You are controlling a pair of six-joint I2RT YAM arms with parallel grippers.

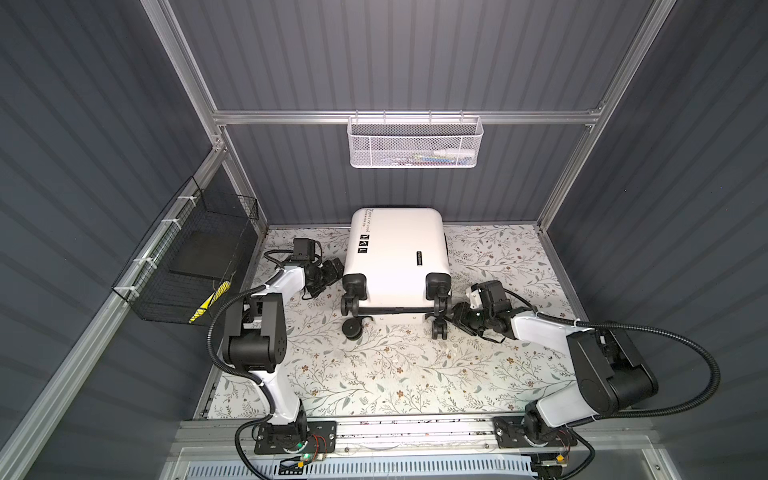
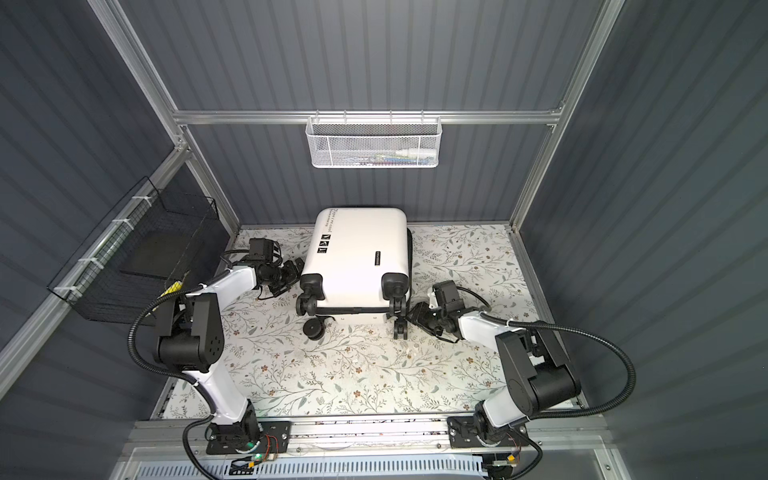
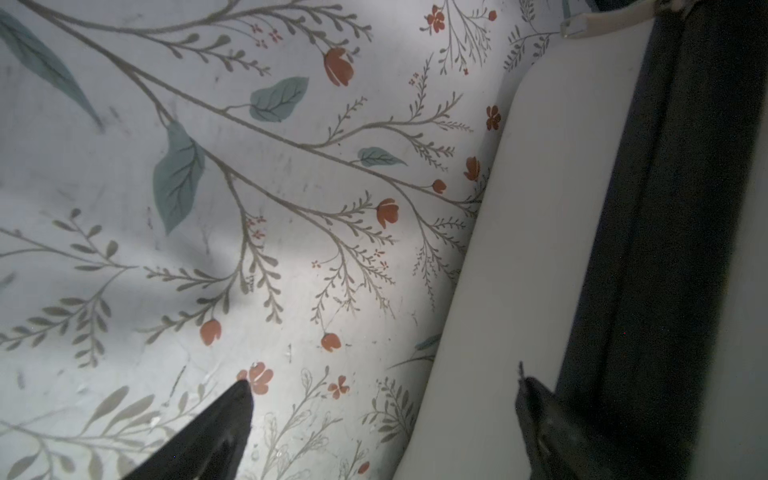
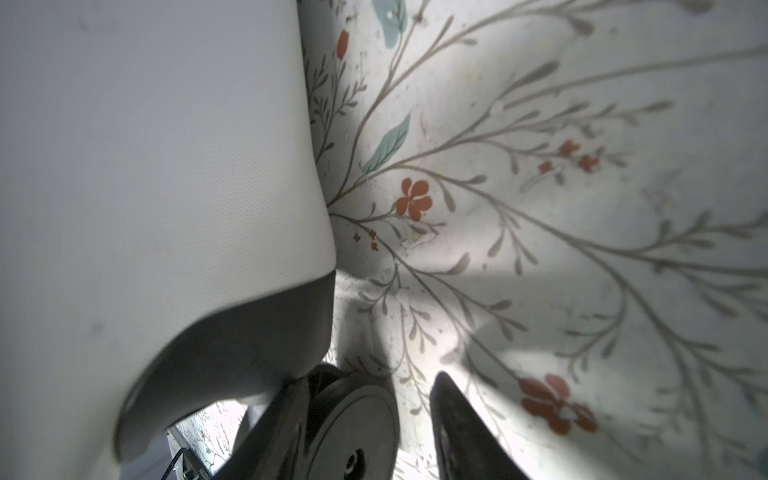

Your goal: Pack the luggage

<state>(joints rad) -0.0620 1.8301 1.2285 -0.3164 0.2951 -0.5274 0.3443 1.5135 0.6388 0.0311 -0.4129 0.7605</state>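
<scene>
Top views both show luggage (image 1: 395,253) shut, flat at desk's (image 1: 415,374) far edge, mid. Hard shell: stiff, slick, prob. light; grab at zip seam (image 3: 648,249). Left pincer (image 1: 334,270) gapes wide, empty, beside it; right pincer (image 1: 451,318) half-open astride caster (image 4: 353,432), maybe touching.

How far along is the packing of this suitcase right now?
Done: nothing visible; the luggage lies closed on the table, contents hidden. In hand: the left gripper sits open at its side, the right gripper straddles a wheel. Left: probably opening it and loading items from the white mesh basket.
</scene>
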